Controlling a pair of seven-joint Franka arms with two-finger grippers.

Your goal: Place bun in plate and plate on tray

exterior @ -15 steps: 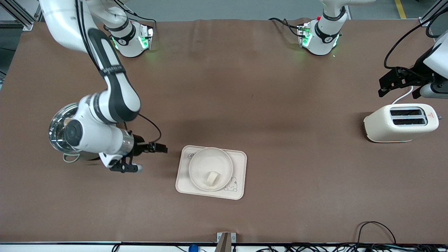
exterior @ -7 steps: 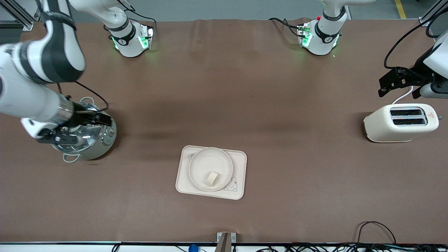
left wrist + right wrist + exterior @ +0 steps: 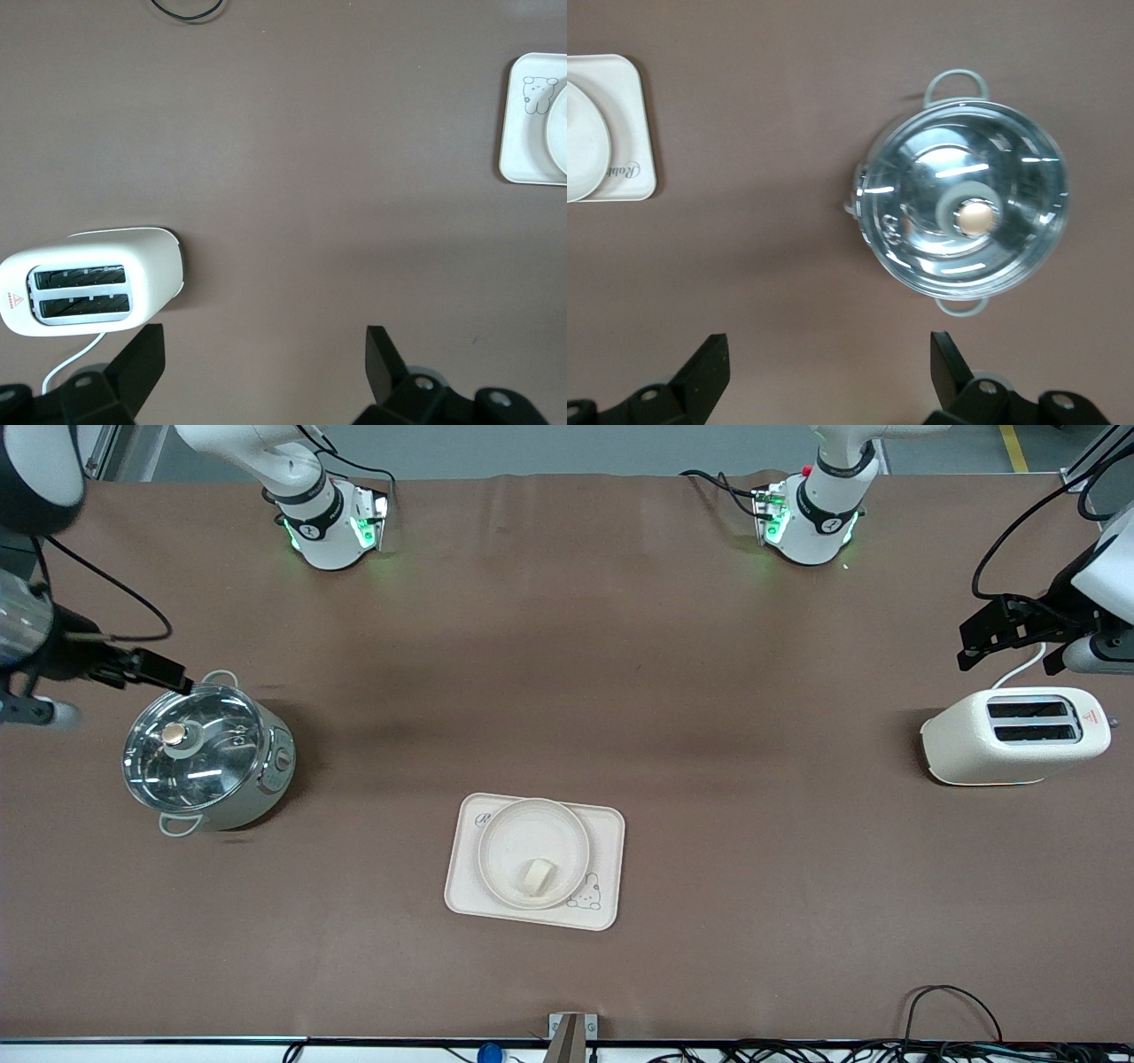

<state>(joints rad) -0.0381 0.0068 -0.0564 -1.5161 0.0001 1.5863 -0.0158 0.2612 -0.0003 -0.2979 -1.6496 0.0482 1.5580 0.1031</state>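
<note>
Bun (image 3: 537, 875) lies inside the plate (image 3: 496, 850), and the plate sits on the tray (image 3: 461, 886), in the middle of the surface (image 3: 620, 691) on the side nearer the front camera. Judged from that layout, both parts of the task look done and neither arm has a step left beyond standing clear. In this front view the right hand (image 3: 97, 682) hangs high at the right arm's end of the surface, just beside a lidded steel pot (image 3: 208, 760), with nothing in it. The left hand (image 3: 1010, 633) waits over the left arm's end, above the cord side of a cream toaster (image 3: 1014, 735), also empty.

From the left wrist view, the left hand (image 3: 261, 367) has its fingers (image 3: 137, 363) spread wide apart over bare surface, the toaster (image 3: 89, 292) just beside it and a corner of the tray (image 3: 523, 133) well apart.

From the right wrist view, the right hand (image 3: 828, 367) likewise shows fingers (image 3: 709, 367) set wide apart, holding nothing, with the pot (image 3: 966, 208) close by and the tray's lettered corner (image 3: 625, 124) at the edge of sight.

No further grasp seems called for; if anything, a check that the plate rests flat within the tray's rim.
</note>
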